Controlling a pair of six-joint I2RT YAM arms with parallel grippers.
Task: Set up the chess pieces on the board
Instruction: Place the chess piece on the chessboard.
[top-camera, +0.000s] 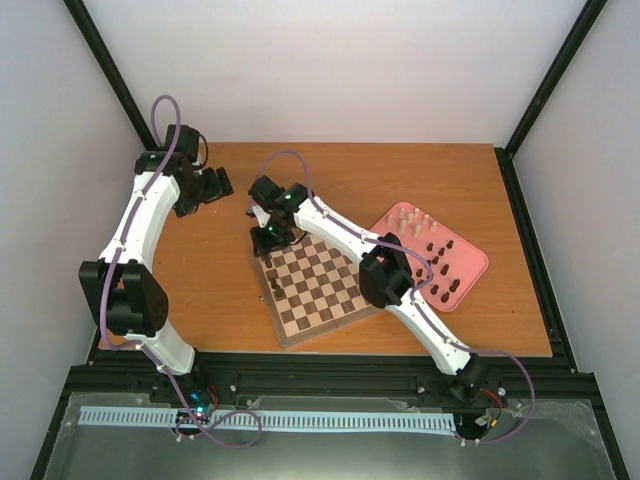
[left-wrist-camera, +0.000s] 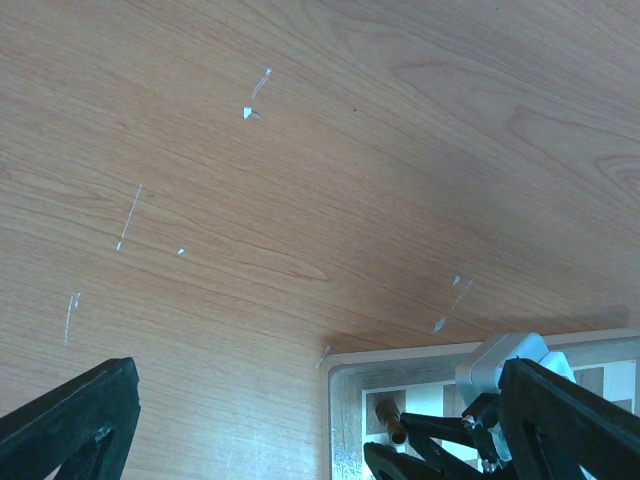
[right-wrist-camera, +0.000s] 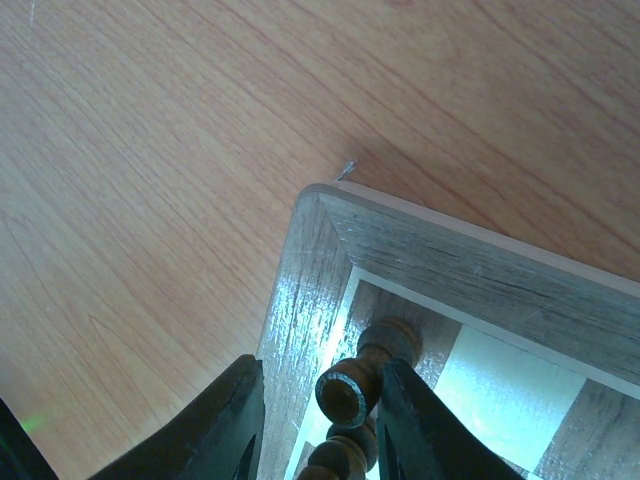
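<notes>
The wooden surface (top-camera: 230, 290) carries the board (top-camera: 325, 295), set at an angle. A pink tray (top-camera: 470, 262) to its right holds most of the chess pieces (top-camera: 435, 255), dark and cream. The left hand (top-camera: 205, 188) hovers off the board's far-left corner, its fingers spread wide and empty. The right hand (right-wrist-camera: 320, 425) reaches across to that same corner, where a dark piece (right-wrist-camera: 345, 392) stands upright on the corner square between its fingers. It rests against one finger with a clear gap to the other, so it is unclamped. The piece sits directly under this nearer hand, long axis vertical, so a straight lift looks the cleanest way off.
</notes>
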